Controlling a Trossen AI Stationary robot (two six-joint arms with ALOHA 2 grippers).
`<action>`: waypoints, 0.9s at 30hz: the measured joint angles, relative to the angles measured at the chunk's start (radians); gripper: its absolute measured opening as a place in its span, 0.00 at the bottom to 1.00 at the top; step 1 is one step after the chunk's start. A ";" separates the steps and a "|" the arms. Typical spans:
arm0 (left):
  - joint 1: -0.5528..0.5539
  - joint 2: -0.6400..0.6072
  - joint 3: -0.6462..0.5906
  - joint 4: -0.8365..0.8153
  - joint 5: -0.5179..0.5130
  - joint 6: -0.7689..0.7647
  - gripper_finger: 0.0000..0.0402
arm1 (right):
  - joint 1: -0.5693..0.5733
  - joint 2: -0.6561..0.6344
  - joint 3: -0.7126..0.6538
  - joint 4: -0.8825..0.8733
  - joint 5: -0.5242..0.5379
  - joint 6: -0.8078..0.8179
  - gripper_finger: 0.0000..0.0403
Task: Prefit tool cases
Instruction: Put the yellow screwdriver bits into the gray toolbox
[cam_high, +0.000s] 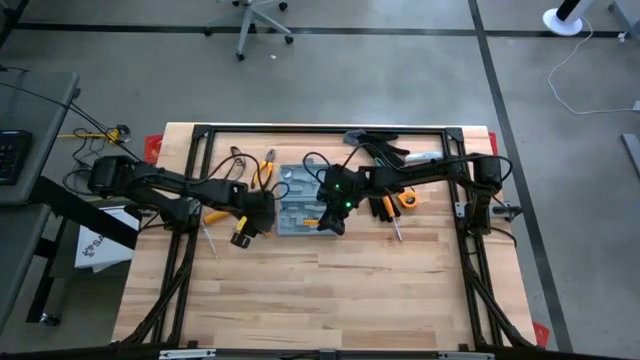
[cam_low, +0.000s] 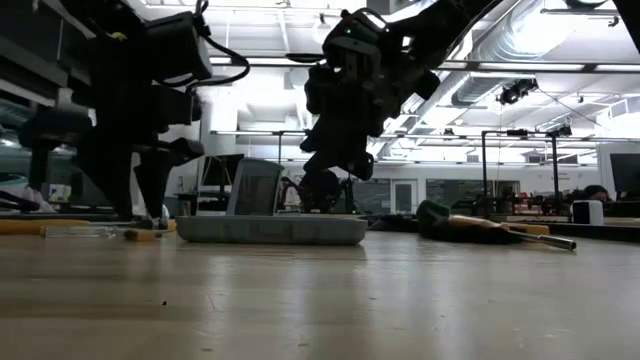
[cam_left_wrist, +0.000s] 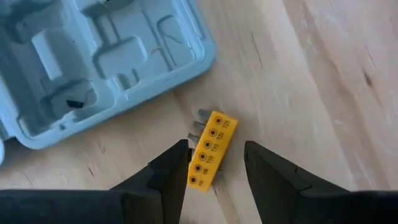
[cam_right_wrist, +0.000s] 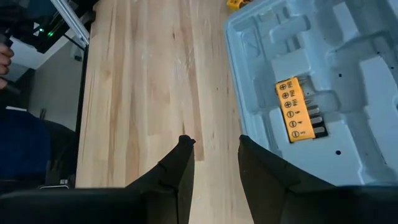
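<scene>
My left gripper (cam_left_wrist: 214, 165) hangs open around a yellow bit holder (cam_left_wrist: 210, 150) on the table, beside the grey-blue tool case (cam_high: 300, 203) near the back edge. Closing crooked could knock it away. My right gripper (cam_right_wrist: 214, 155) hovers open, empty.

Right pincer (cam_right_wrist: 214, 146) parted over bare wood table (cam_right_wrist: 143, 81), grey-blue tool case (cam_right_wrist: 348, 81) beside, yellow bit holder (cam_right_wrist: 293, 110) seated inside

Matt moulded-plastic tool case (cam_left_wrist: 106, 56) — seemingly smooth — on pale wood-grain table (cam_left_wrist: 323, 81).
</scene>
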 joint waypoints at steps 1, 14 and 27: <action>0.000 0.000 -0.002 0.003 -0.001 0.013 0.37 | 0.000 0.000 0.000 0.000 0.000 0.000 0.28; 0.001 0.032 -0.002 0.026 -0.032 0.095 0.37 | 0.004 0.000 0.000 -0.016 0.000 0.019 0.28; 0.001 0.125 0.002 0.042 -0.059 -0.022 0.37 | 0.022 0.000 0.000 -0.044 0.019 0.041 0.28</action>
